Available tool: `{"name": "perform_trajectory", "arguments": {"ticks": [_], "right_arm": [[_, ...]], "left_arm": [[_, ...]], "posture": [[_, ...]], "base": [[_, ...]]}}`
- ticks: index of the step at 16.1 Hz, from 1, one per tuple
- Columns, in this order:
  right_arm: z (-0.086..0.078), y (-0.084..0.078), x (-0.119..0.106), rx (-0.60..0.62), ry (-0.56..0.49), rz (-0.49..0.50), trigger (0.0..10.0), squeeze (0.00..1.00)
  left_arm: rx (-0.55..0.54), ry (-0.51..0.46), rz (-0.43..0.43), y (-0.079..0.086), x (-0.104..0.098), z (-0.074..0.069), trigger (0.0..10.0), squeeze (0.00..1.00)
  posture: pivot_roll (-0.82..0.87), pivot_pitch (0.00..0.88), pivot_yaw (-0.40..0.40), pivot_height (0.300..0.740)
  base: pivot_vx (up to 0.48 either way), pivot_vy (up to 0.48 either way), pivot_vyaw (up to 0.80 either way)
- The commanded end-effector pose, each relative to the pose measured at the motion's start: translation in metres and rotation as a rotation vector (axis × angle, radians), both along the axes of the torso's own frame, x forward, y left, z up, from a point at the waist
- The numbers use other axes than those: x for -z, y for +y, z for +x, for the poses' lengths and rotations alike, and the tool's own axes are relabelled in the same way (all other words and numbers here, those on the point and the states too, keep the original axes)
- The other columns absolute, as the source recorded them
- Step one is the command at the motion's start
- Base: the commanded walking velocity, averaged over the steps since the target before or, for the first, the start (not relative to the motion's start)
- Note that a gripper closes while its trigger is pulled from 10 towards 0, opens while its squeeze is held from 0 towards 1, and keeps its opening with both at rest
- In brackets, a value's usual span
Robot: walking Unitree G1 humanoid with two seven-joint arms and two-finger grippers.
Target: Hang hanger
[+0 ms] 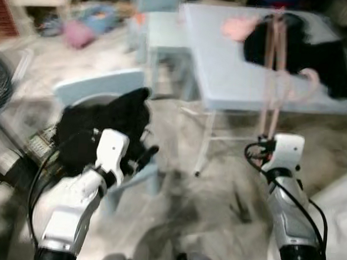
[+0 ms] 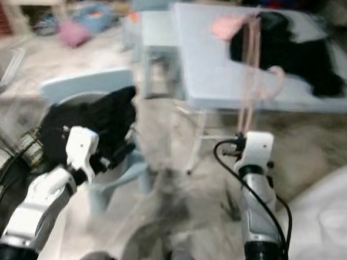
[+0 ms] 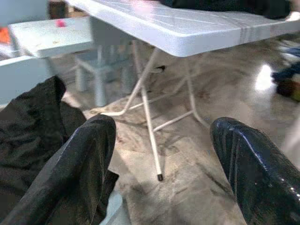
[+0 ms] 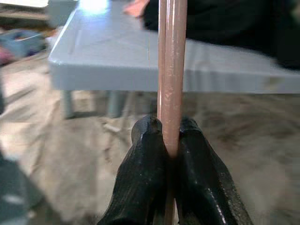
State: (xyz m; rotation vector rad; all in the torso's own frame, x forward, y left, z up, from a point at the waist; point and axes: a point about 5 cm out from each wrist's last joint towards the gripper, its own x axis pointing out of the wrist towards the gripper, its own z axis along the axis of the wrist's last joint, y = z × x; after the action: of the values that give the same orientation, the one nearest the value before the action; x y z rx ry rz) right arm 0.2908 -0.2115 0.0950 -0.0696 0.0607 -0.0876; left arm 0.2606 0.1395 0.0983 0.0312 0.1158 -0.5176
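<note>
Marbled grey stone floor (image 1: 216,197) spreads under a pale blue folding plastic table (image 1: 224,74), its thin white legs angled beneath and open floor on the near side of its edge. Black clothing (image 1: 308,50) lies heaped on the tabletop. The right gripper (image 4: 171,140) has its black fingers pinched tight on a slim pink hanger (image 4: 172,70), held up in front of the table. The left gripper (image 3: 164,154), fingers spread wide, hovers beside a dark garment (image 1: 103,126) draped over a light blue chair (image 1: 99,87).
</note>
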Motion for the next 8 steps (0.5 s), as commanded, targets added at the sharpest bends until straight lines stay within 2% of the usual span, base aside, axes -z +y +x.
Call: {"name": "perform_trajectory", "arguments": {"ticks": [1,8], "right_arm": [[0.0039,0.0087,-0.0072,-0.022,-0.031,-0.001,10.0,0.0],[0.0053,0.0095,-0.0082,-0.012,-0.03,-0.017,10.0,0.0]], "left_arm": [[-0.024,0.006,0.014,0.0091,0.0006,0.0007,10.0,0.0],[-0.015,-0.003,0.015,0.0095,-0.0007,0.0026,10.0,0.0]], "posture": [[-0.01,0.048,-0.047,0.74],[-0.01,0.048,-0.05,0.74]], "base": [[0.0,0.48,-0.8],[0.0,0.47,-0.8]]}}
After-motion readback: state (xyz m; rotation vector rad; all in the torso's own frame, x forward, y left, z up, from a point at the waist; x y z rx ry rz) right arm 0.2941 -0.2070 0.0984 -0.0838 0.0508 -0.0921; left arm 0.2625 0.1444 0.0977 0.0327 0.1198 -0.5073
